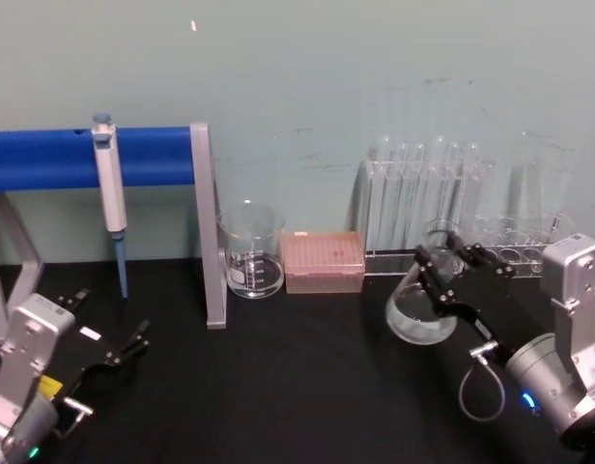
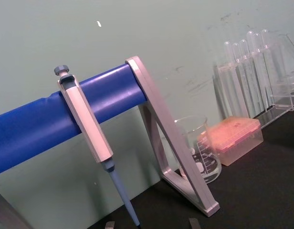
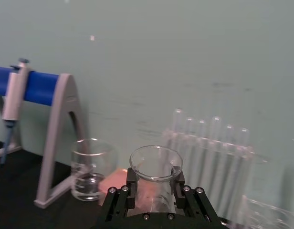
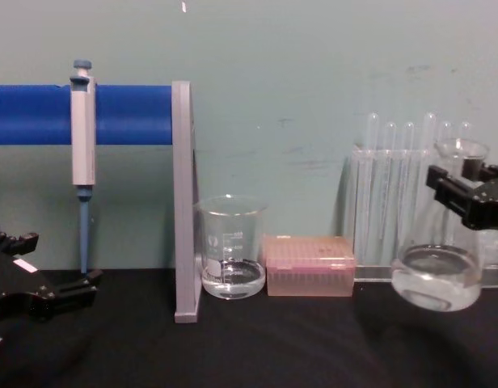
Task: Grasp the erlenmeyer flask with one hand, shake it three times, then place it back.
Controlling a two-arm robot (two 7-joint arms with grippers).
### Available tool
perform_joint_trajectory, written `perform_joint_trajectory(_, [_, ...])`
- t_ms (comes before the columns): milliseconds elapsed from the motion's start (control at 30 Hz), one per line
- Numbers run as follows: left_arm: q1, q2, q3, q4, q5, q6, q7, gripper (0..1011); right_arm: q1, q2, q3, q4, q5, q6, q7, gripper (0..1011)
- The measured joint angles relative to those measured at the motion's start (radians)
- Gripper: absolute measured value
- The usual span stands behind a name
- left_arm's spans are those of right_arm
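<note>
Right claw point(image 1: 440, 275): clenched on erlenmeyer flask point(image 1: 419, 314) neck, flask tilted, lifted.
Behind claw: test tube rack point(image 1: 442, 193).
Left of claw: pipette tip box point(image 1: 323, 261), beaker point(image 1: 250, 249).
Left claw point(image 1: 109, 317): parked, released.

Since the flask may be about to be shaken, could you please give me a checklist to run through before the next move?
1. Grip: right end effector closed around the neck of the erlenmeyer flask: ok.
2. Lift: flask base hangs above the table, tilted: ok.
3. Liquid sits low in the base, far below the rim: ok.
4. Gap between the flask and the test tube rack behind it: cannot tell, since they overlap in the views.
5. Left end effector open, low at the table's left, far from the flask: ok.
</note>
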Motion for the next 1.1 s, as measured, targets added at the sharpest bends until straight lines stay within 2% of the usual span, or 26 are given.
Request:
perform_joint_trajectory(267, [0.0,0.0,0.0,0.0,0.0,0.0,0.0,1001,0.02,0.016,-0.045,0.013,0.031,-0.009,0.064,451])
perform_joint_trajectory(600, [0.0,0.0,0.0,0.0,0.0,0.0,0.0,1001,0.05,0.044,-0.115,0.024,0.091,-0.009,0.165,451])
perform_joint_trajectory(1100, [0.0,0.0,0.0,0.0,0.0,0.0,0.0,1001,0.081,0.075,-0.18,0.038,0.156,-0.004,0.251,451])
